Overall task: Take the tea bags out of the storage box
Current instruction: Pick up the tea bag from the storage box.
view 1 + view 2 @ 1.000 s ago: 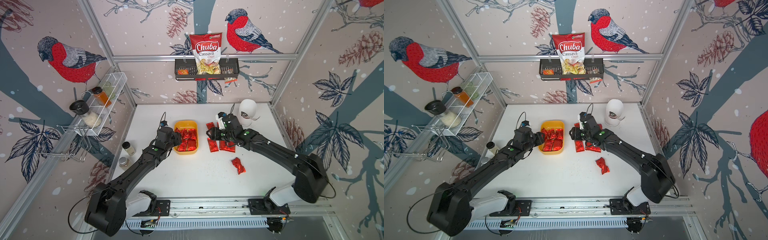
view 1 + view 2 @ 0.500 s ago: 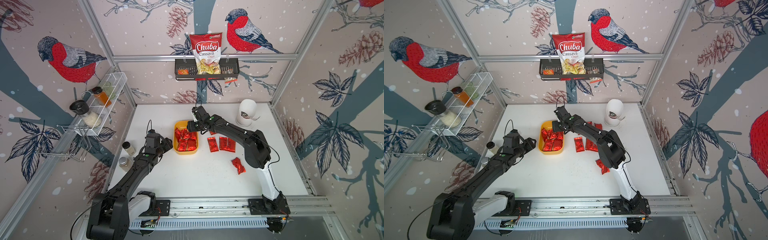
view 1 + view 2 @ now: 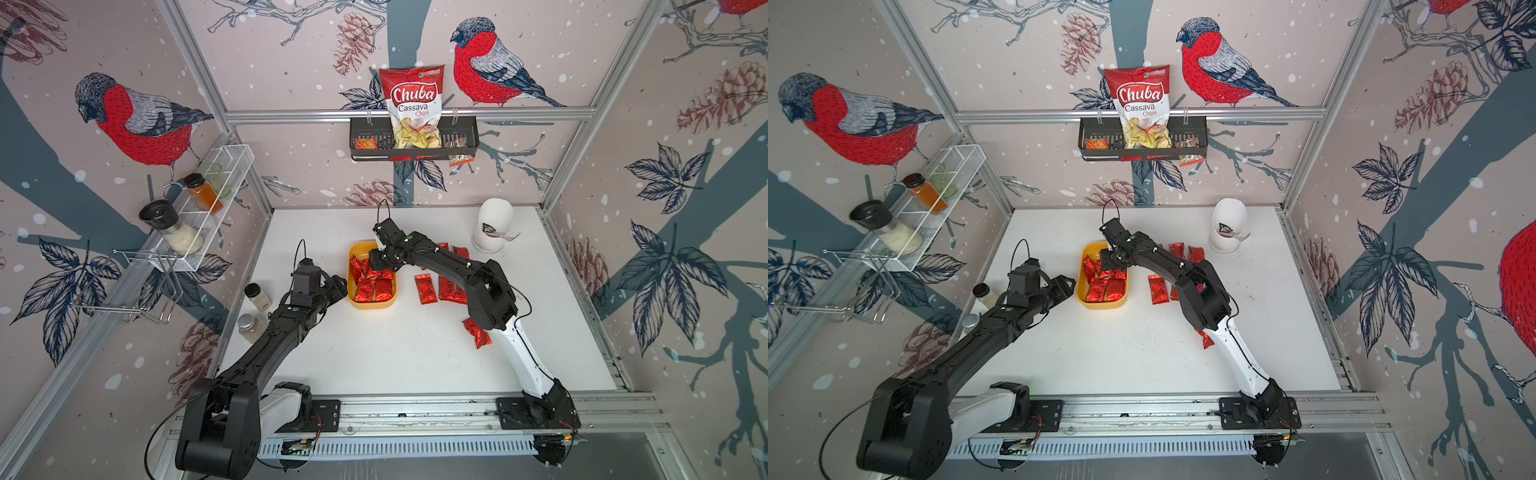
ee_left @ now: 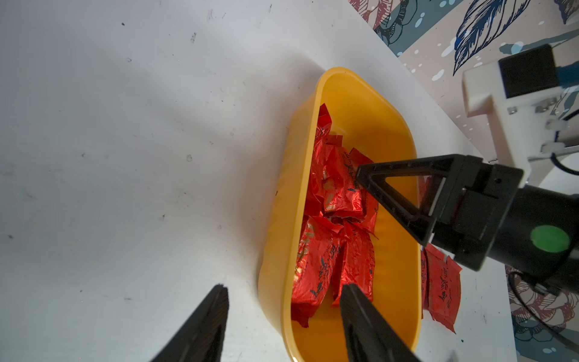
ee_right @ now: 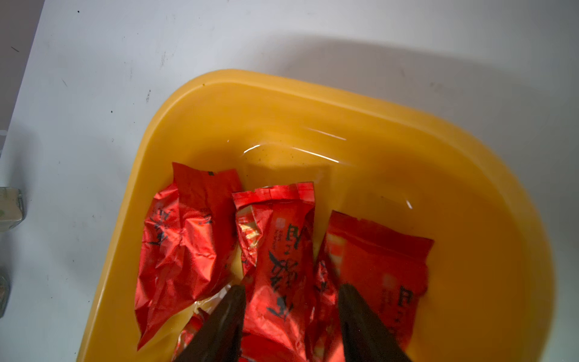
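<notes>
The storage box [image 3: 372,306] [image 3: 1100,305] is a yellow tray in mid-table, and several red foil tea bags [image 3: 374,289] [image 3: 1106,289] lie inside it. My right gripper [image 3: 376,259] [image 5: 289,286] reaches down into the box's far half. Its open fingers stand either side of one tea bag [image 5: 275,250], close against it. My left gripper [image 3: 338,286] [image 4: 283,286] is open at the box's left wall [image 4: 282,219], both fingers outside. More tea bags [image 3: 424,289] [image 3: 477,332] lie on the table right of the box.
A white cup [image 3: 494,224] stands at the back right. Two spice jars [image 3: 257,296] [image 3: 249,326] sit by the left edge near my left arm. A wire rack [image 3: 208,203] hangs on the left wall. A black basket [image 3: 415,143] on the back wall holds a chips bag.
My right gripper swung from the tea bags on the table into the box, and its jaws narrowed. My left gripper drew back from the box to its left wall.
</notes>
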